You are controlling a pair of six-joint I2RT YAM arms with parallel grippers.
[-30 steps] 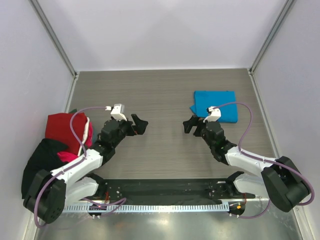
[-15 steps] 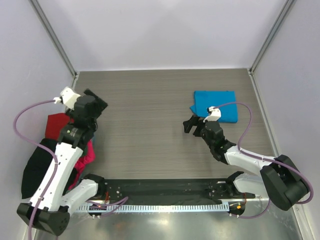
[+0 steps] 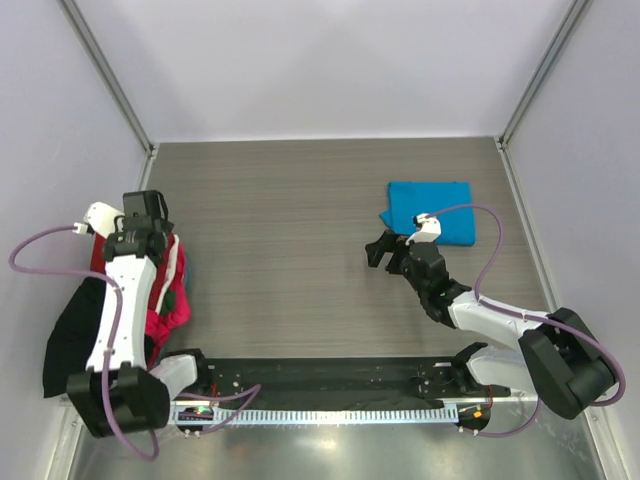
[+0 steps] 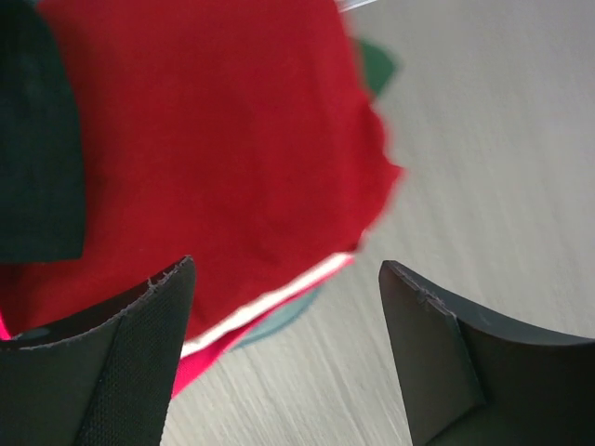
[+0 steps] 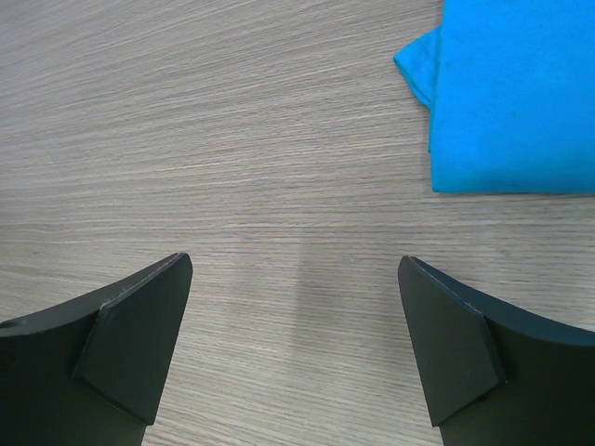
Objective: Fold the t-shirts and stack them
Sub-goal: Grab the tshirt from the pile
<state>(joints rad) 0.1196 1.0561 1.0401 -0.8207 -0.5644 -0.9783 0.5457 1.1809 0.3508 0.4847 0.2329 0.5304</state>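
Left pincer [image 4: 286,269]: fingers apart, nothing between them, hanging over deep red cloth t-shirt [image 4: 214,139]. The red shirt lies crumpled atop a pile at the left edge of grey wood-grain table [image 3: 290,200]. Black cloth shirt [image 3: 68,335] and magenta cloth shirt [image 3: 165,315] in same pile, nearer the arm bases.

Right pincer [image 5: 294,262]: fingers wide apart, empty, above bare table. Bright blue folded t-shirt [image 3: 435,210] flat on table, far right, just beyond the right pincer, not touching.

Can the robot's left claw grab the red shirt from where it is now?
Probably yes. The left gripper hangs right above the deep red cloth t-shirt with its jaws apart. Nothing lies between the jaws and the cloth, so the way down looks free.
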